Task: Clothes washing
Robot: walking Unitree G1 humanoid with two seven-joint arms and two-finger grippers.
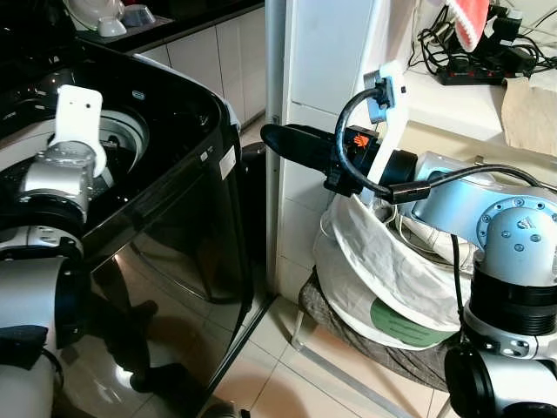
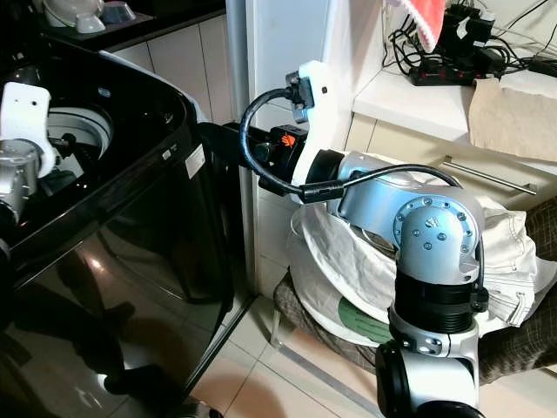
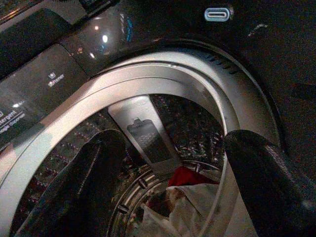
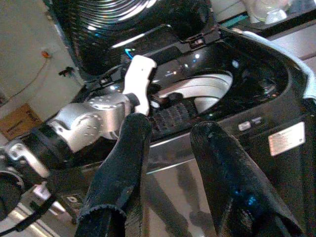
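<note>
**Left arm over the drum, right arm beside the laundry bag**

We see a glossy black top-loading washing machine (image 1: 174,218) with its lid raised, its smooth front panel mirroring the pale floor tiles (image 1: 287,374). Our left gripper (image 3: 163,163) hangs over the round drum opening (image 3: 148,84), which is ringed by a brushed silver collar. Its jaws stand wide apart with nothing between them; the two fingers (image 3: 74,192) look black and slightly fuzzy at the edges. Down inside the perforated steel drum lie the clothes (image 3: 190,197): a crumpled white piece with a red one touching it just behind.

Our right gripper (image 4: 168,163) is held out level beside the machine's right wall, near its upper edge, pointing toward the machine. Its jaws are parted and empty, the fingers (image 4: 123,168) long, matte and rounded at the tips. A black cable (image 1: 348,148) loops from the wrist.

Under that arm sits a large, soft white laundry bag (image 1: 383,279), wrinkled and sagging open, resting on a dark woven seat (image 1: 348,335). Behind it, on a pale surface (image 2: 409,96), a black power strip (image 2: 452,74) lies tangled with cords.
</note>
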